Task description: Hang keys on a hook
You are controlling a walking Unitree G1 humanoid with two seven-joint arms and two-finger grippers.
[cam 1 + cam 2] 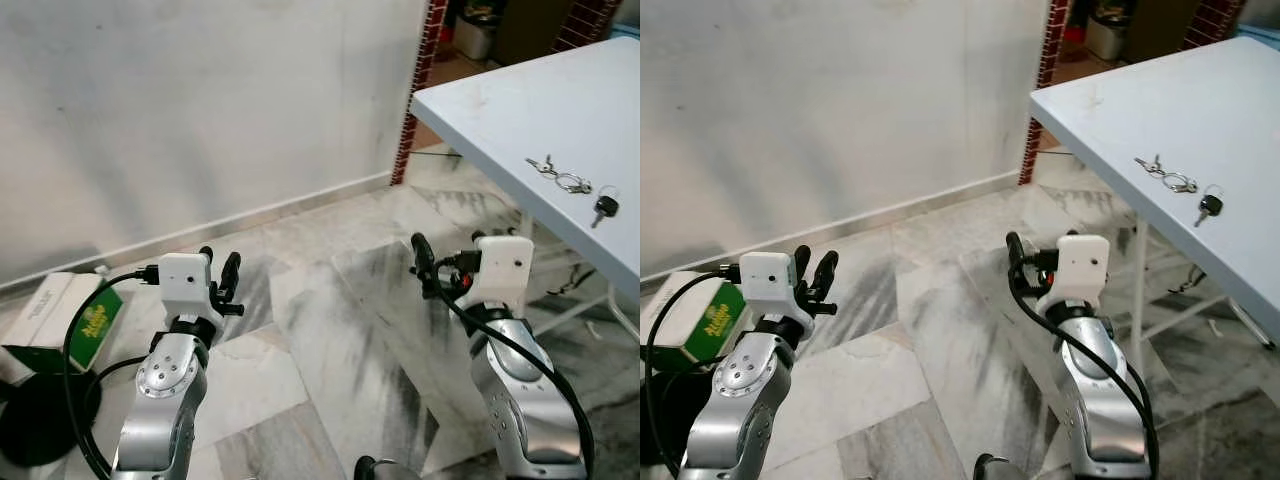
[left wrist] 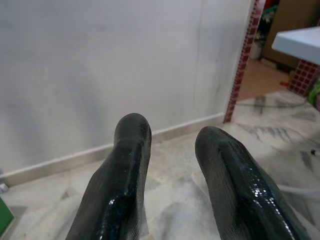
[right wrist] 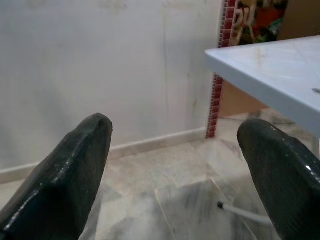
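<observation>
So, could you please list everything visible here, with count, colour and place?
keys: one bunch, silver with one black-headed key, on the table near its front edge.
table: one, pale blue-white, at the robot's right.
box: one, white and green, on the floor by the wall at the left.
brick pillar: one, red, behind the table.
left hand: one, black fingers slightly apart, over the floor.
right hand: one, black fingers wide apart, higher than the table edge.

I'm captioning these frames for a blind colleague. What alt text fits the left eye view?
Keys lie on a pale blue table at right, untouched. Both silver arms are raised over a marble floor facing a white wall, the left tool and right tool empty. A green and white box sits at left.
</observation>
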